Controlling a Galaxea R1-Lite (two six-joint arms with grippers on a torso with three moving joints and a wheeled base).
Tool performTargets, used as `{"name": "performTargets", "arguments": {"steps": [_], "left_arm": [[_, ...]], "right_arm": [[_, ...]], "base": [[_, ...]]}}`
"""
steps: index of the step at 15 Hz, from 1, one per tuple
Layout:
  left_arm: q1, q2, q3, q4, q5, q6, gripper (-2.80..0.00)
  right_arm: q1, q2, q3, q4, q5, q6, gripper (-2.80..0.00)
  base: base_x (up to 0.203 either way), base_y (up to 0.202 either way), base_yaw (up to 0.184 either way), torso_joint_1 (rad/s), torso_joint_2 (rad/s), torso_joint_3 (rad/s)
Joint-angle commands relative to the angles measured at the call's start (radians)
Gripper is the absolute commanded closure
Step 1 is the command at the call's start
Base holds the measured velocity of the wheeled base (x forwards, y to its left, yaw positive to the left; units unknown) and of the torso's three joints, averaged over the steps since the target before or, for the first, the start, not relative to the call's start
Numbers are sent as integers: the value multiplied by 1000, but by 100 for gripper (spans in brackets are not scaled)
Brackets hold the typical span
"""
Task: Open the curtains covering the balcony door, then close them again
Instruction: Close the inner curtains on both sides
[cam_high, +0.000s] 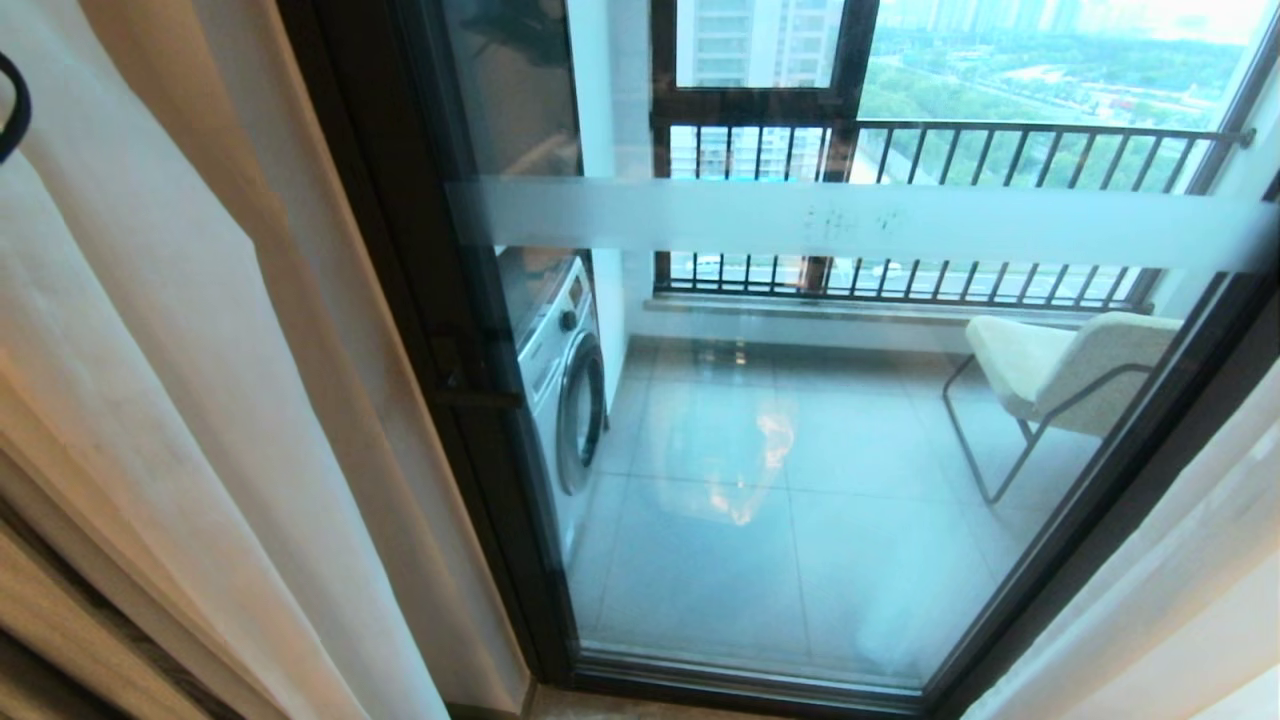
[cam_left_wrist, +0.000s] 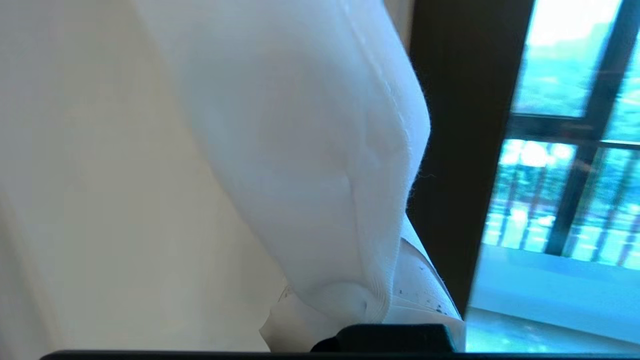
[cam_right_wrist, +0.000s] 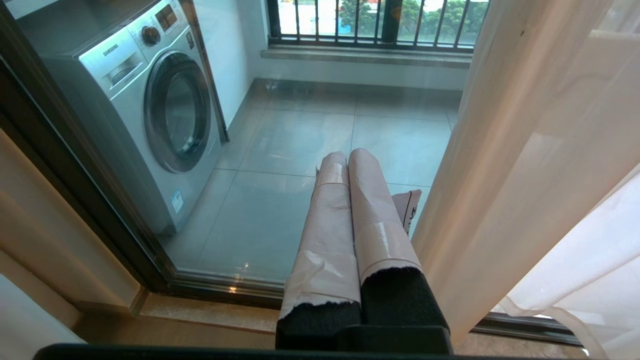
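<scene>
The balcony door (cam_high: 800, 220), dark-framed glass with a frosted band, stands uncovered in the middle of the head view. One of the curtains (cam_high: 200, 400) hangs gathered at its left and another (cam_high: 1180, 600) at its right. In the left wrist view, white curtain fabric (cam_left_wrist: 300, 150) drapes over my left gripper (cam_left_wrist: 360, 295). Its hem is bunched between the taped fingers (cam_left_wrist: 425, 295), which are shut on it beside the door's dark frame (cam_left_wrist: 460, 150). My right gripper (cam_right_wrist: 347, 157) hangs low, its taped fingers pressed together on nothing, next to the right curtain (cam_right_wrist: 525, 150).
Behind the glass, a washing machine (cam_high: 565, 380) stands at the left, a cream chair (cam_high: 1070, 370) at the right, and a black-barred railing (cam_high: 950, 150) at the back. The door's bottom track (cam_right_wrist: 225, 287) runs along the floor.
</scene>
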Motion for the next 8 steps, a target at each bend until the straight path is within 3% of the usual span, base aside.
{"name": "performTargets", "arguments": {"steps": [1,8], "left_arm": [[-14,23,-18,-10,-11,0,0],[-67,51,-35,-13,-13,1,0]], "right_arm": [[0,1,0,0,0,0,0],[0,1,0,0,0,0,0]], "base": [[0,0,0,0,0,0],[0,0,0,0,0,0]]}}
